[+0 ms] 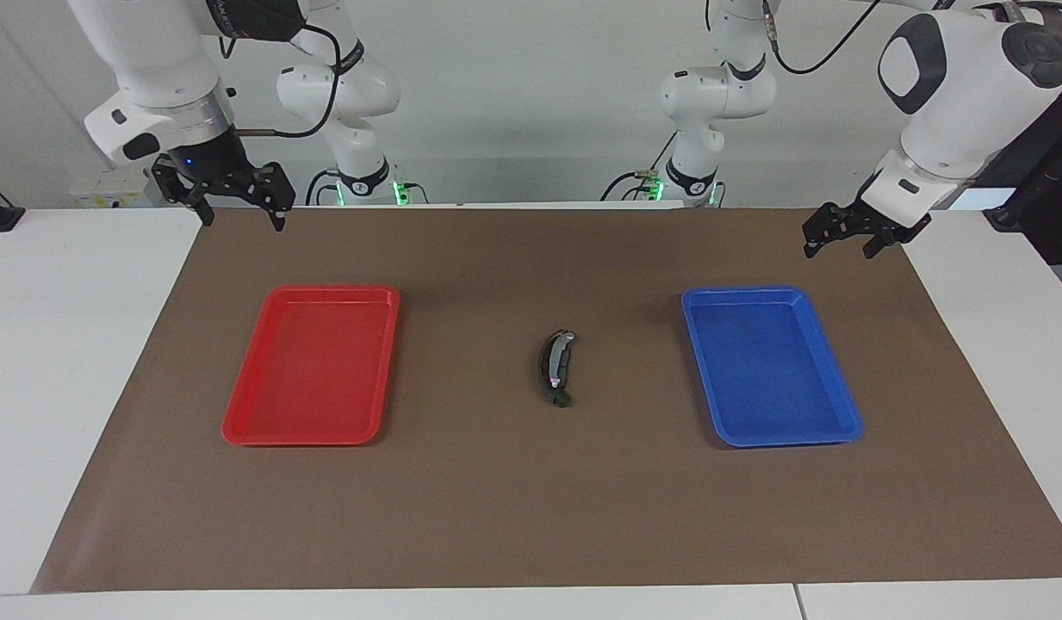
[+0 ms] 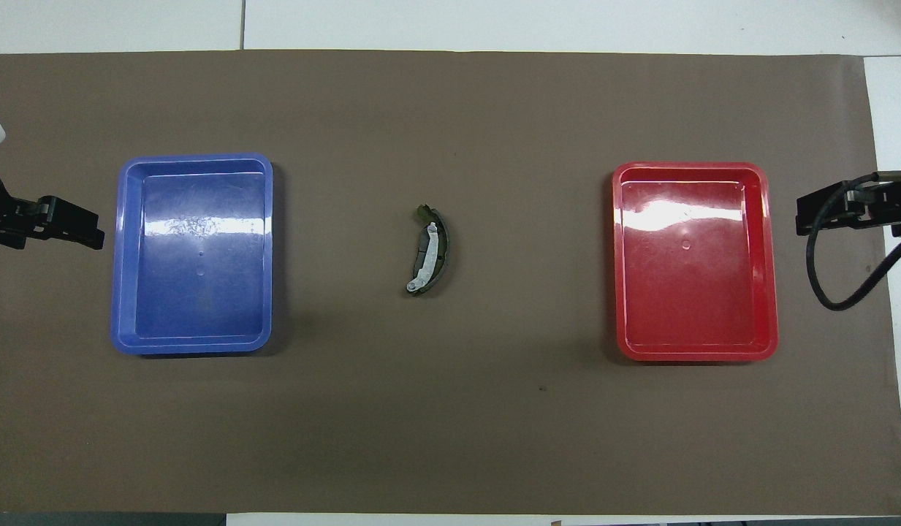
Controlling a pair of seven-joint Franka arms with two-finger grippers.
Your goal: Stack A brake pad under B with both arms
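B (image 1: 554,370) (image 2: 437,252), the black crescent with a light strip, lies at the middle of the brown mat between the two trays. A shorter dark grey pad, the A brake pad (image 2: 424,247), shows along its inner curve, and the two overlap in one pile. Which one lies on top I cannot tell. My left gripper (image 1: 839,248) (image 2: 92,230) hangs open and empty over the mat's edge beside the blue tray. My right gripper (image 1: 242,220) (image 2: 808,215) hangs open and empty over the mat's edge beside the red tray. Both are well apart from the pile.
A blue tray (image 1: 841,426) (image 2: 194,343) sits toward the left arm's end and a red tray (image 1: 238,426) (image 2: 695,352) toward the right arm's end; nothing lies in either. The brown mat (image 1: 531,517) covers most of the white table.
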